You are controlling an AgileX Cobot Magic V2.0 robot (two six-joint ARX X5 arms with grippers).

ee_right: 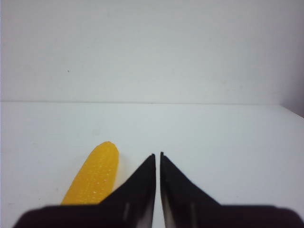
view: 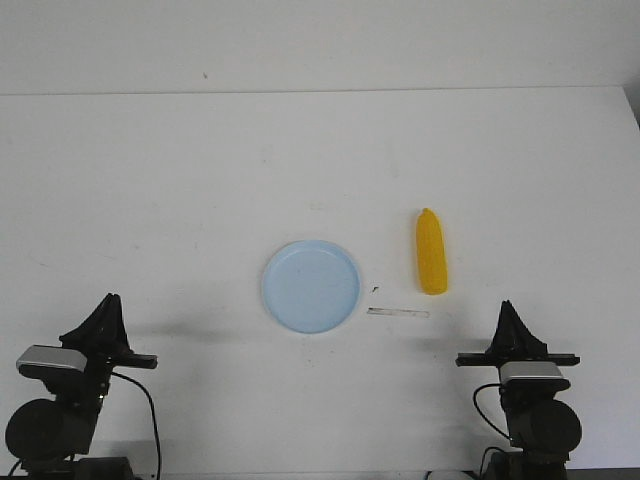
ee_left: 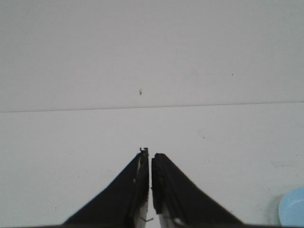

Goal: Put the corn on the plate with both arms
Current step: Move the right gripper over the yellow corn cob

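The right claw [ee_right: 157, 154] has its two black fingers [ee_right: 142, 183] nearly together, a thin slit between them, holding nothing. The yellow corn [ee_right: 95, 175] lies on the white tabletop [ee_right: 223, 137] well ahead of the fingers, below and to their left, its rounded tip pointing away.

A plain white tabletop [view: 150, 200] carries a round pale-blue plastic plate [view: 311, 286] near centre, a bright yellow corn cob [view: 431, 252] to its right, and a thin pale strip [view: 398, 313] nearer.

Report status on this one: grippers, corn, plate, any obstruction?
Left gripper shut, empty, parked. Right gripper shut, empty, parked. Corn on table, right of plate, apart. Thin pale strip between plate and corn; path otherwise open.
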